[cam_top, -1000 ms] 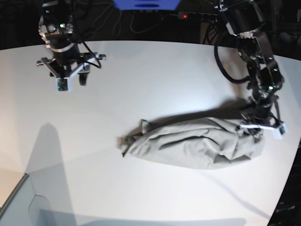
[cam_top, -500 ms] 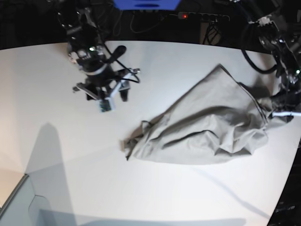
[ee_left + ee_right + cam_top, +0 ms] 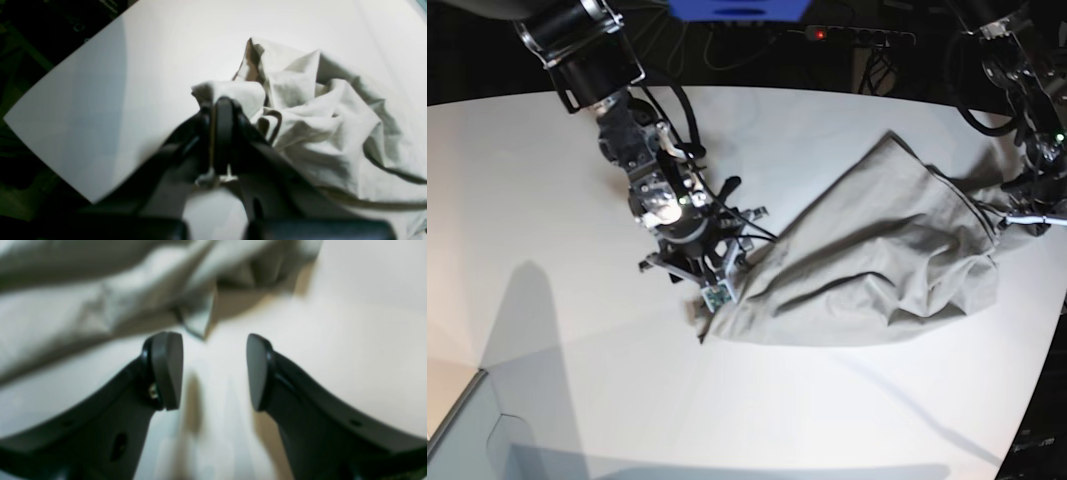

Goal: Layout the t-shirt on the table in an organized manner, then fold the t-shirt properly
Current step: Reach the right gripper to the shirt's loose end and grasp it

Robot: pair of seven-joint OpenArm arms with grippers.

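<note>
Two black grippers work a wrinkled grey-beige cotton t-shirt, which lies bunched on the smooth white table toward its curved edge. The left gripper is clenched on a fold of the shirt's cloth, lifted off the tabletop. The right gripper hangs just above the table with its jaws spread and nothing between them, near the shirt's pointed corner.

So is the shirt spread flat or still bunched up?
Bunched. The shirt lies creased and gathered on the table, one end pinched in the shut left gripper, not laid flat.
</note>
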